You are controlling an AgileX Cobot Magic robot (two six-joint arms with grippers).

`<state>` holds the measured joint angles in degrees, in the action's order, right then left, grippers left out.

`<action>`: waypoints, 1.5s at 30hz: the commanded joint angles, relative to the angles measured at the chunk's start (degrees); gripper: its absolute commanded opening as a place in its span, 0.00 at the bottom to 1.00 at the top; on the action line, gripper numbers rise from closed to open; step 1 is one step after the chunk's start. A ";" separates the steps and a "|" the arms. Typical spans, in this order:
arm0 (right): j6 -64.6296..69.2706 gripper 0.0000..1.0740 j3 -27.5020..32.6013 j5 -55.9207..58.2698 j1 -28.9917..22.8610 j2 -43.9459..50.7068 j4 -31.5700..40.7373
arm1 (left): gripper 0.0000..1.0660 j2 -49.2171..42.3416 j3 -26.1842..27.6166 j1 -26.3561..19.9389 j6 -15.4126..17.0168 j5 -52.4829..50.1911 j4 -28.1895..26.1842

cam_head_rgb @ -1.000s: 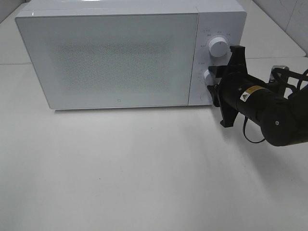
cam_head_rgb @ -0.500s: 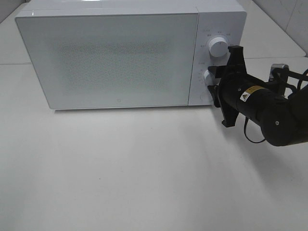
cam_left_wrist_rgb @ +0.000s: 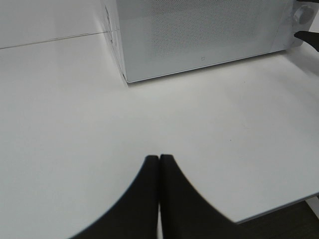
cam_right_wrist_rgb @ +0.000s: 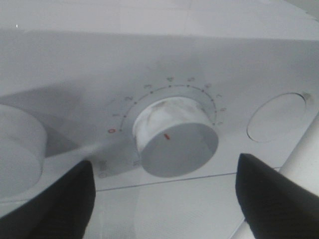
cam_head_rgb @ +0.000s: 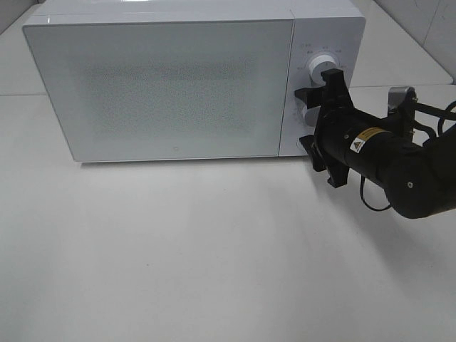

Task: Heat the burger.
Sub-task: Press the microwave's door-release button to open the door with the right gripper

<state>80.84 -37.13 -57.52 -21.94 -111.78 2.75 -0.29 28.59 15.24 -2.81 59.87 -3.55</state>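
On the bench, the microwave is being shown shut, the burger unseen, presumably inside. The right claw is being held spread astride the lower dial, the left claw pressed together; only the timer step seems left.

burger hidden, unseen in every view

A white table carries a white microwave; its door is shut.

One microwave, two dials (plus one round button).
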 commanded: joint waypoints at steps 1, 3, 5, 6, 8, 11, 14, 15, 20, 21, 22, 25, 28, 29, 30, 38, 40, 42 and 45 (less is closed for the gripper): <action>-6.76 0.69 -0.74 -0.11 -0.06 0.40 -5.79 | 0.00 -1.15 -0.17 -0.17 0.11 -0.52 -0.11; -9.85 0.69 -0.74 1.66 -0.06 0.40 -9.11 | 0.00 -1.15 -0.17 -0.17 0.11 -0.52 -0.11; -11.69 0.69 -0.74 2.92 -0.06 0.40 -10.94 | 0.00 -1.15 -0.17 -0.17 0.11 -0.52 -0.11; -15.07 0.69 -0.74 5.50 -0.06 0.40 -13.98 | 0.00 -1.15 -0.17 -0.17 0.11 -0.52 -0.11; -18.33 0.69 -0.74 7.28 -0.06 0.40 -16.90 | 0.00 -1.15 -0.17 -0.17 0.11 -0.52 -0.11; -23.15 0.69 -0.74 9.05 -0.06 0.40 -21.49 | 0.00 -1.15 -0.17 -0.17 0.11 -0.52 -0.11; -26.47 0.69 -0.74 11.57 -0.06 0.40 -24.92 | 0.00 -1.15 -0.17 -0.17 0.11 -0.52 -0.11; -26.47 0.69 -0.74 11.57 -0.06 0.40 -24.92 | 0.00 -1.15 -0.17 -0.17 0.11 -0.52 -0.11; -31.63 0.69 -0.74 16.73 -0.06 0.40 -28.59 | 0.00 -1.15 -0.17 -0.17 0.11 -0.52 -0.11; -33.98 0.69 -0.74 18.62 -0.06 0.40 -29.56 | 0.00 -1.15 -0.17 -0.17 0.11 -0.52 -0.11; -34.32 0.69 -0.74 18.79 -0.06 0.63 -29.68 | 0.00 -1.15 -0.17 -0.17 0.11 -0.52 -0.11; -39.13 0.69 -0.80 21.08 -0.06 3.61 -30.08 | 0.00 -1.15 -0.17 -0.17 0.11 -0.52 -0.11; -44.18 0.69 -0.80 23.95 -0.06 6.47 -30.02 | 0.00 -1.15 -0.17 -0.17 0.11 -0.52 -0.11; -44.18 0.69 -0.80 23.95 -0.06 6.47 -30.02 | 0.00 -1.15 -0.17 -0.17 0.11 -0.52 -0.11; -45.89 0.69 -0.80 25.61 -0.06 7.33 -30.02 | 0.00 -1.15 -0.17 -0.17 0.11 -0.52 -0.11; -56.26 0.68 -0.80 40.51 -0.06 13.41 -30.02 | 0.00 -1.15 -0.17 -0.17 0.11 -0.52 -0.11; -56.49 0.66 -0.86 43.14 -0.06 14.44 -30.19 | 0.00 -1.15 -0.17 -0.17 0.11 -0.52 -0.11; -56.49 0.65 -0.86 44.18 -0.06 14.84 -30.25 | 0.00 -1.15 -0.17 -0.17 0.11 -0.52 -0.11; -56.44 0.65 -1.60 51.28 -0.11 15.36 -30.25 | 0.00 -1.15 -0.17 -0.17 0.11 -0.52 -0.11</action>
<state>25.15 -37.70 -11.80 -21.94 -97.12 -26.81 -0.29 28.59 15.24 -2.81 59.87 -3.55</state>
